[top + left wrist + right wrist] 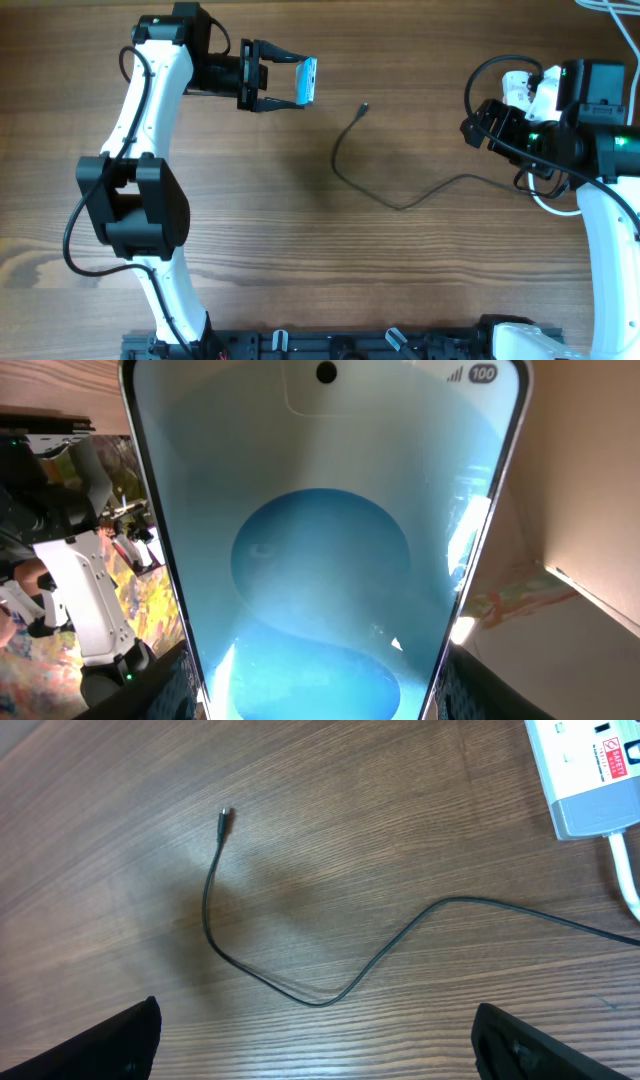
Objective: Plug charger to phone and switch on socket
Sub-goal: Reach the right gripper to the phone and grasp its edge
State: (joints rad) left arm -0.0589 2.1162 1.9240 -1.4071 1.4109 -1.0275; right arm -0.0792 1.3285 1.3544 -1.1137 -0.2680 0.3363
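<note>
**Phone held up, charger lying loose on the table**

The phone (320,560) fills the left wrist view. Its cyan screen is lit, with the camera hole at 12 o'clock and a battery mark reading 100 beside it. The left claw (300,82) is clamped on it by the edges and holds it at about 11 o'clock on the table (250,220) in the overhead view.

The plugging-in step looks to be the one in hand, and it is not yet done. The right claw (315,1010) hangs over the wood with its fingers spread wide and nothing between them.

The socket (590,770) sits at 1 o'clock in the right wrist view, grey end toward the camera, and is largely hidden under the right arm from overhead. Its switch is not clearly visible, so I cannot tell whether it is on.

The charger (300,995) snakes across the middle of the table. Its connector tip (224,813) lies bare at 11 o'clock in the right wrist view, well apart from both the phone and the right claw.

The next move probably calls for the right claw to descend and pinch the cable just behind the tip, then line it up with the phone's port.

The port itself is not shown. Since the camera end points away from the wrist, the port end may sit toward the left claw's fingers, which could crowd the approach. The slack loop of cable may also drag.
</note>
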